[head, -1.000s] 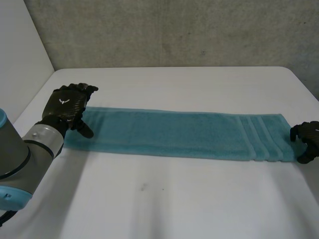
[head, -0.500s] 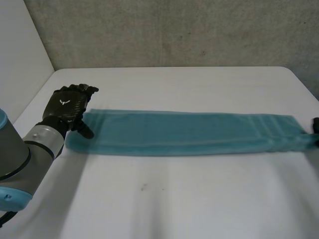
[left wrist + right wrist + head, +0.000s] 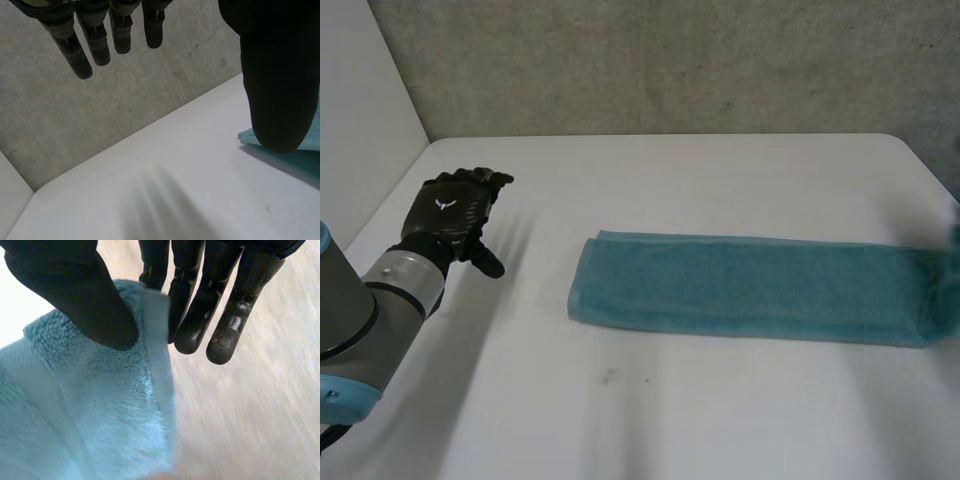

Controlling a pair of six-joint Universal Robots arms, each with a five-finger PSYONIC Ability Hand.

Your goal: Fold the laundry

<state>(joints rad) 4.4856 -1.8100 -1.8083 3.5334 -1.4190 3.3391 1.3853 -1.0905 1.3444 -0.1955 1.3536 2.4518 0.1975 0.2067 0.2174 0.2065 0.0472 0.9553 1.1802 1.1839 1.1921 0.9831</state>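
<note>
One fold, by my reckoning, is already in the teal towel. It is a long narrow band, its right end lifted off the table, with a thick, rounded end nearest my left side, which reads to me as cloth doubled lengthwise. It runs across the white table from about the middle out toward my right side. What is left, as I judge it, is the crosswise folding: bringing one short end over to the other, perhaps more than once, until the band becomes a compact stack.

My right hand has the far right end of the towel. In the right wrist view my thumb presses on top of the pile and my fingers sit against the hem on the other side, so that end is pinched between them.

My left hand hangs over bare table, well apart from the towel's near end. Its fingers are straight and relaxed, the thumb is spread away from them, and they hold nothing. One corner of the towel peeks out beside that thumb in the left wrist view.

The tabletop is smooth, matte white and bare apart from the towel, with rounded far corners. Behind it stands a rough grey concrete wall, and a plain white panel closes off my left side.
</note>
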